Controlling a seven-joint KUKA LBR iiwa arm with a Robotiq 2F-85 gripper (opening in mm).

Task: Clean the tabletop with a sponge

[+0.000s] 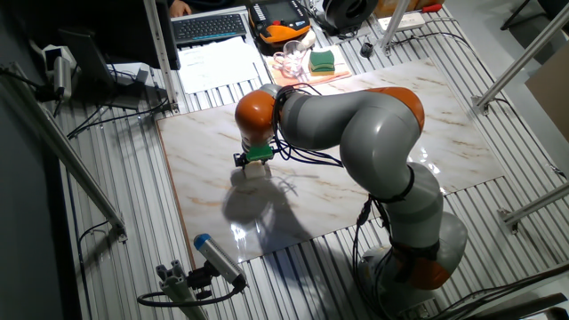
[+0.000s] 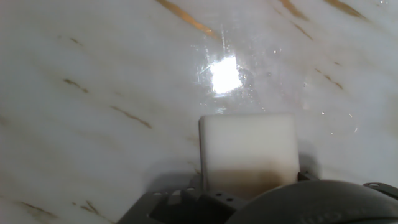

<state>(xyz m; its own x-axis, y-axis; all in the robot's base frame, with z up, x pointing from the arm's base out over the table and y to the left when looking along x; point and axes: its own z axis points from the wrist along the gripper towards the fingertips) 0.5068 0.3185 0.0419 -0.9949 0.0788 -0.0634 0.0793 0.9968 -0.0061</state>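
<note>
Fingers clamped on small cream-white rectangular sponge, pressed against glossy white-beige marble tabletop.

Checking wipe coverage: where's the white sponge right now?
The sponge is at the gripper, down on the tabletop in its left-centre part in the fixed view. In the hand view it sits bottom centre, just below a bright glare spot.

Behind the slab, on the ribbed grey metal surface: green-and-yellow sponge beside a clear glass cup on a pale board, keyboard w/ paper sheets in front, orange-black device; blue-tipped grey cylinder near front-left.
</note>
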